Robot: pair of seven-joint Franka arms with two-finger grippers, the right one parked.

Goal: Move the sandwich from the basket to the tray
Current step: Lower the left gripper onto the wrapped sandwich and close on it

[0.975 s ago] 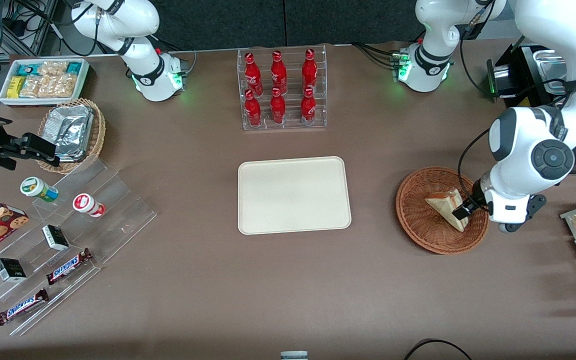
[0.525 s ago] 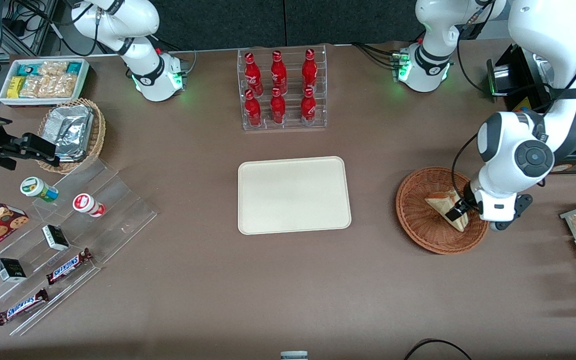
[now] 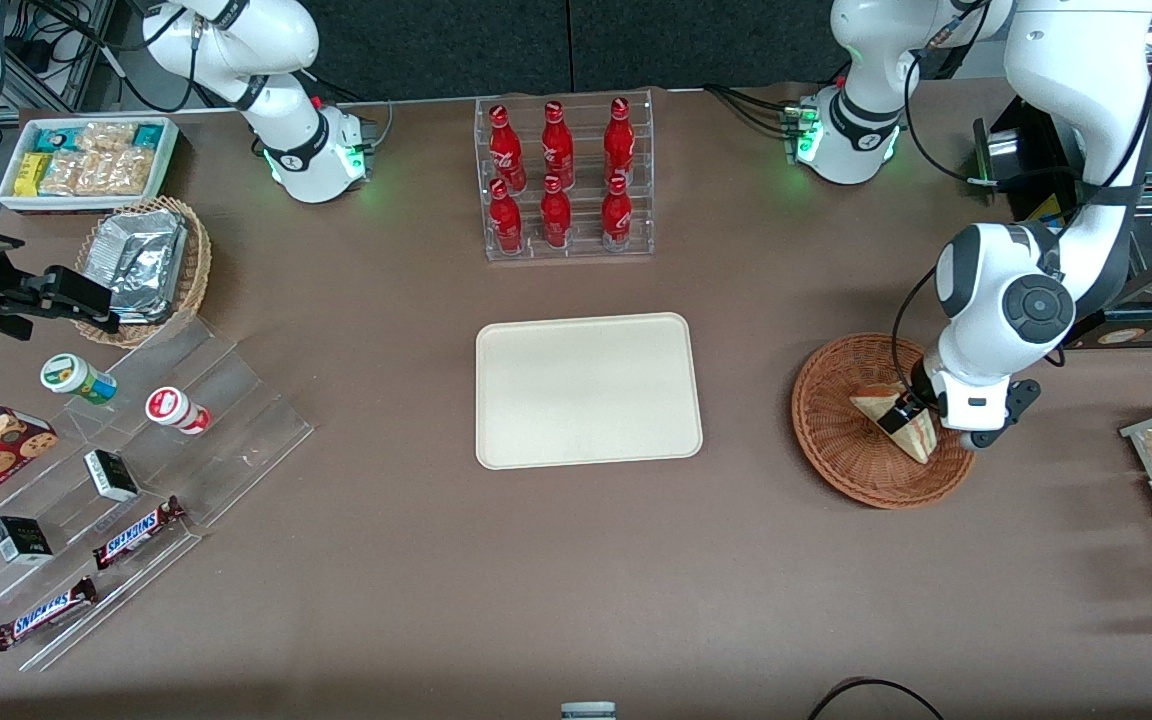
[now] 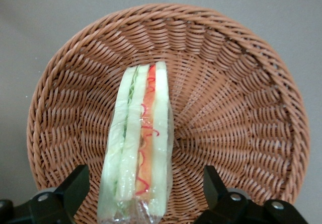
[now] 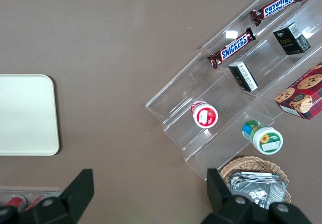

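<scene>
Brown tabletop (image 3: 416,560) carries everything. On it, near the middle, lies the tray (image 3: 588,390), cream-coloured, flat and bare. A clear rack of red bottles (image 3: 564,180) stands farther from the front camera than the tray. Toward the working arm's end of the table sits the basket (image 3: 841,440), reddish-brown wicker, round and shallow, well apart from the tray.

Inside the basket rests the sandwich (image 3: 886,407), a pale wedge in clear wrap; in the wrist view the sandwich (image 4: 138,143) shows its edge, with green, yellow and red filling between the bread layers, lying on the basket (image 4: 236,108) weave.

The left gripper (image 3: 904,417) is still above the basket, over the sandwich. In the wrist view the gripper (image 4: 142,194) has its two black fingers (image 4: 75,186) spread wide, one on each side of the wedge's near end and clear of the wrap, so nothing is clamped.
</scene>
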